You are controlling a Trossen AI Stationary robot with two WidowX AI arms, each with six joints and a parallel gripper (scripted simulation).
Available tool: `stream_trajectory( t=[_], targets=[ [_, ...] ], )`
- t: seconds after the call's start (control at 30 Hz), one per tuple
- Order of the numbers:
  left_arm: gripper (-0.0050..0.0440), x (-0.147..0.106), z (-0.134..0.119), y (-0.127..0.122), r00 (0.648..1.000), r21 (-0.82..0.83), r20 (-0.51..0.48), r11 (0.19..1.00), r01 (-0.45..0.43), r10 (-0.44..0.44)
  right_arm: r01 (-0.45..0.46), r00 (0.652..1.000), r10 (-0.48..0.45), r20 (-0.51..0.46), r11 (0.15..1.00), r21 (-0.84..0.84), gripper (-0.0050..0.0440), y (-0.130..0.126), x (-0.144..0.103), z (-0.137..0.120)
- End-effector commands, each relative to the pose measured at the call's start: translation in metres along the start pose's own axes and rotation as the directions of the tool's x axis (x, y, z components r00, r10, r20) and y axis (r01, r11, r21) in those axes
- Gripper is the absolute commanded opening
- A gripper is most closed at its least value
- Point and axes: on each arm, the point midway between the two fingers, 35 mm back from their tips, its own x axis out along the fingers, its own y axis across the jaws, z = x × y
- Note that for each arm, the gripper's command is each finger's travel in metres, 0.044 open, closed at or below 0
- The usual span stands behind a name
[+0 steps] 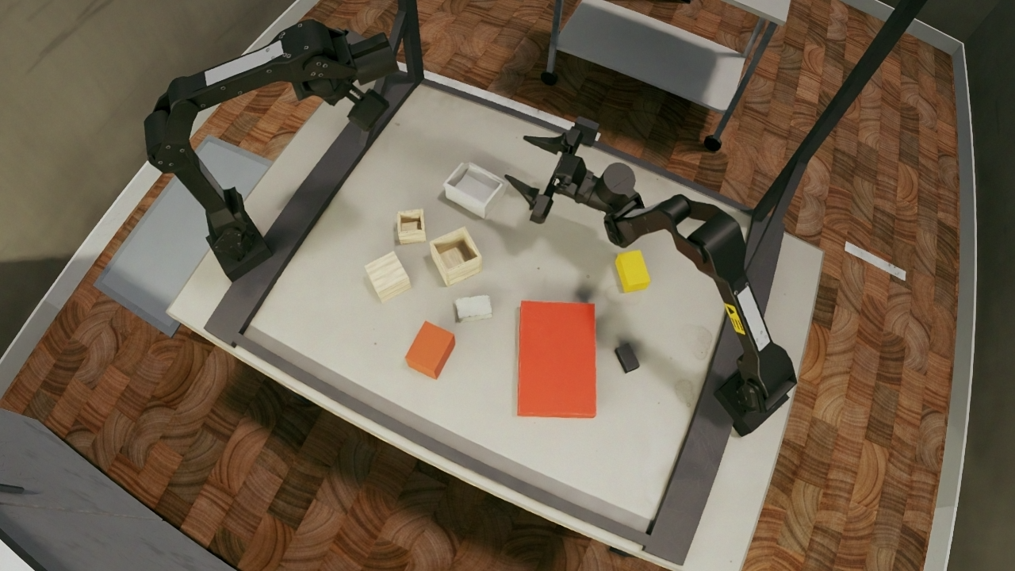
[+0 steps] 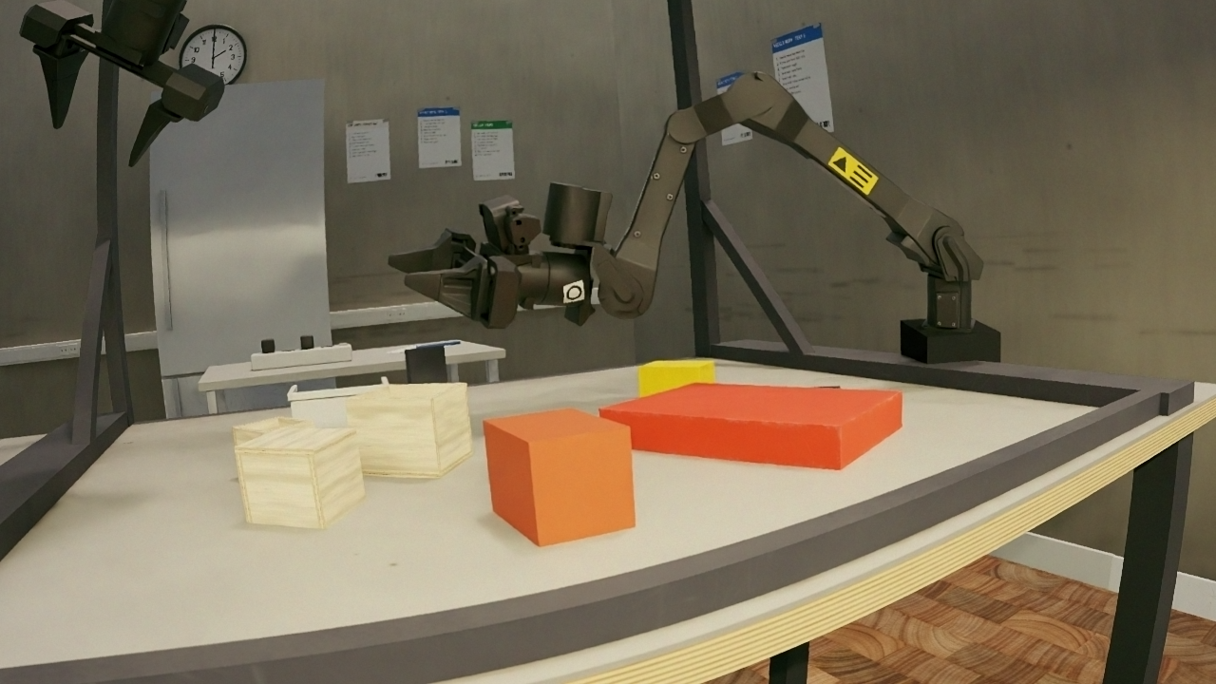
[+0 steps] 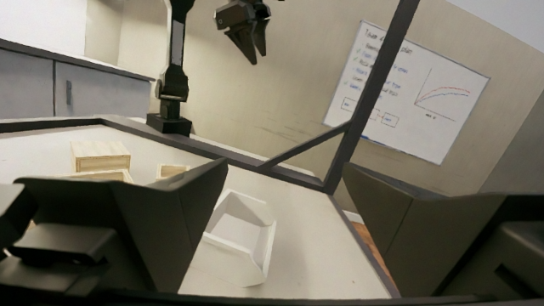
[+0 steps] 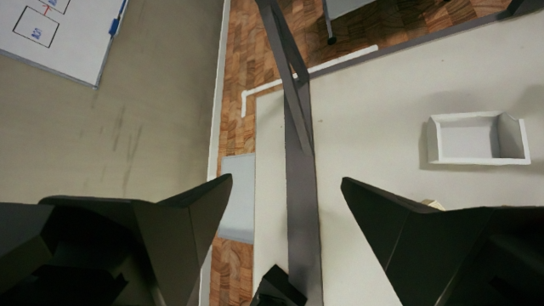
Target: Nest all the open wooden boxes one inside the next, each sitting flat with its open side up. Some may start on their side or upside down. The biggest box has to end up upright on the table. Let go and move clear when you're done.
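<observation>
The largest wooden box (image 1: 465, 270) (image 2: 399, 433) stands open side up on the table. The smallest box (image 1: 411, 237) (image 3: 172, 171) also stands open side up beside it. A middle-sized box (image 1: 387, 275) (image 2: 280, 488) (image 3: 99, 150) shows a plain closed top and looks upside down. All are apart. My left gripper (image 1: 515, 156) (image 2: 397, 267) (image 3: 286, 166) is open and empty, roughly level above the table near the white bin. My right gripper (image 2: 95, 146) (image 4: 286, 180) is open and empty, high over the table's far-left side in the top view.
A white bin (image 1: 476, 188) (image 3: 238, 231) (image 4: 467, 142) lies behind the boxes. A white lump (image 1: 473, 308), an orange block (image 1: 430, 349) (image 2: 560, 476), a red slab (image 1: 557, 358) (image 2: 748, 421), a yellow block (image 1: 632, 271) and a small black block (image 1: 626, 357) also lie on the table. Frame posts rise at its edges.
</observation>
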Motion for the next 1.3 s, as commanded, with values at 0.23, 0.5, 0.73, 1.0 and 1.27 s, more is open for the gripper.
stream_trajectory(
  t=[0.23, 0.5, 0.73, 1.0, 1.27],
  targets=[
    [0.04, 0.003, 0.014, -0.003, 1.0, -0.015, 0.026, 1.0, 0.002, -0.002, 0.008, 1.0, -0.007, 0.013, 1.0, -0.011, 0.04, 0.002, -0.004, 0.001],
    [0.04, 0.003, 0.014, -0.003, 1.0, -0.015, 0.026, 1.0, 0.002, -0.002, 0.008, 1.0, -0.007, 0.013, 1.0, -0.011, 0.04, 0.002, -0.004, 0.001],
    [0.04, 0.018, 0.028, 0.009, 0.997, -0.011, -0.081, 1.0, -0.004, 0.003, 0.13, 0.989, -0.135, 0.066, 0.988, 0.086, 0.04, -0.034, -0.007, -0.015],
    [0.04, 0.026, 0.033, 0.023, 0.977, 0.005, -0.214, 1.0, -0.021, 0.022, 0.234, 0.961, -0.255, 0.107, 0.956, 0.177, 0.04, -0.066, -0.012, -0.032],
    [0.04, 0.024, 0.034, 0.04, 0.936, 0.022, -0.348, 0.999, -0.045, 0.049, 0.32, 0.922, -0.363, 0.133, 0.91, 0.264, 0.04, -0.092, -0.018, -0.049]
  ],
)
